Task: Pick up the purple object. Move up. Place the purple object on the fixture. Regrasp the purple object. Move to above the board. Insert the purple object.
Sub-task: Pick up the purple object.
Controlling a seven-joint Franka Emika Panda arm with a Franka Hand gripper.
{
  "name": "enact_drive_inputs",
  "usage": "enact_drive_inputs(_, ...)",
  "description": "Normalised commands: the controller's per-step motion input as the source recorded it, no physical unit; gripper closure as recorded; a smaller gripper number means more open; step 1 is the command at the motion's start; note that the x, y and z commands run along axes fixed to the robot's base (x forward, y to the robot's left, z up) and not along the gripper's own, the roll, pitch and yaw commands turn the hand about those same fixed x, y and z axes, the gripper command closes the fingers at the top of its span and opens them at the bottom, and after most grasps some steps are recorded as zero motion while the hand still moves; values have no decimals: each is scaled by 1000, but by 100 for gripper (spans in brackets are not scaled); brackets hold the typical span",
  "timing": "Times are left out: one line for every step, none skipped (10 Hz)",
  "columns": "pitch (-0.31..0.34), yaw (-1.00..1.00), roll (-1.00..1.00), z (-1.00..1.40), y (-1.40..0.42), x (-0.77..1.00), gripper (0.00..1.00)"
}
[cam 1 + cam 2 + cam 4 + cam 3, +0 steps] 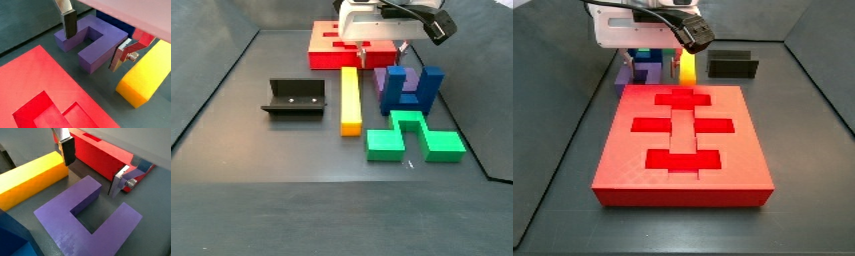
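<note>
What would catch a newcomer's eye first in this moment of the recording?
The big red board with its darker cross-shaped recesses fills the middle of a side view. At its far end the tool hangs open over the purple object, one finger on either side of a prong without touching it. A long yellow bar lies beside them, and the black fixture stands apart on the floor.

Even, bright light overhead; shadows under me are soft and short. My gripper (pixel 91 44) fingers look slightly blurred up close in both wrist views. Side views stay sharp, no glare.
</note>
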Motion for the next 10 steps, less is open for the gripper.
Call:
enact_drive_inputs(10,0,0,-226,0,0,0)
enact_drive_inputs(17,0,1,-249,0,0,0)
enact_drive_inputs(10,0,0,-229,0,0,0)
enact_drive_inputs(0,0,0,-197,0,0,0)
enact_drive_inputs(0,0,0,-206,0,0,0)
enact_drive_inputs(0,0,0,-214,0,0,0)
enact_drive_inputs(0,0,0,-200,0,0,0)
enact_drive_inputs(0,0,0,-200,0,-11,0)
enact_drive_inputs(0,0,0,-203,0,-17,0)
enact_drive_inputs(0,-9,0,-186,0,-40,0)
